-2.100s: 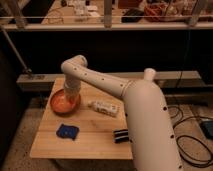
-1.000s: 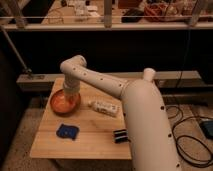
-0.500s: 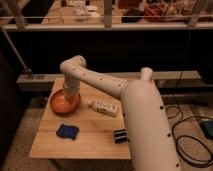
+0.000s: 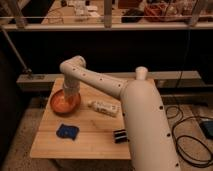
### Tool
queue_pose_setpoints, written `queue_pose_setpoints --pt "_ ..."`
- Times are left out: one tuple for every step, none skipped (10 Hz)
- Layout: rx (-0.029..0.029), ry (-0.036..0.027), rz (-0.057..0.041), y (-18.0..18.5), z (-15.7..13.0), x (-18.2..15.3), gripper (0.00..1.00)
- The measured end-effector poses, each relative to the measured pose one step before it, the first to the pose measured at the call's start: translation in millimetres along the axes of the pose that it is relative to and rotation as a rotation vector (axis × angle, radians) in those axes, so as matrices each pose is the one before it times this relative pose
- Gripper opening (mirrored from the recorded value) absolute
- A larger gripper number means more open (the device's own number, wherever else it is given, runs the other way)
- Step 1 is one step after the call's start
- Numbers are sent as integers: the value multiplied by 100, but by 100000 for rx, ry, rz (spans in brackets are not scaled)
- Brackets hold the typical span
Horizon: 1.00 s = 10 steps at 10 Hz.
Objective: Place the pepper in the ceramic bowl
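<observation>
The ceramic bowl (image 4: 62, 103) is round, shallow and orange-brown, and sits at the left side of the wooden table (image 4: 90, 135). My gripper (image 4: 70, 93) hangs straight down over the bowl's right part, right above its inside. The white arm reaches across the table to it from the right. I cannot make out the pepper; it may be hidden under the gripper or blend with the bowl's orange inside.
A white tube (image 4: 104, 107) lies on the table right of the bowl. A blue crumpled object (image 4: 67, 131) lies near the front left. A small black object (image 4: 119, 135) sits near the front edge by the arm. A pale grey beam runs behind the table.
The arm has stayed over the bowl with hardly any movement. The things on the table have not moved.
</observation>
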Motion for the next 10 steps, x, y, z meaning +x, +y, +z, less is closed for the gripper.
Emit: queue_pose_setpoints --pt "-12 -53 -153 -17 24 -24 34" --pt "-5 -71 -184 -6 37 -35 36" --pt "31 -47 -201 -39 12 -42 41" --pt "8 -97 -251 -49 61 -66 46" --pt "34 -17 -220 -32 17 -22 46" --pt "40 -20 -208 -20 16 -24 46" --pt "83 -275 -103 11 149 -79 46" --pt "51 83 -237 -25 -53 37 46" --pt "-26 -68 -148 15 32 -25 46" --pt "5 -33 -152 7 20 -8 46"
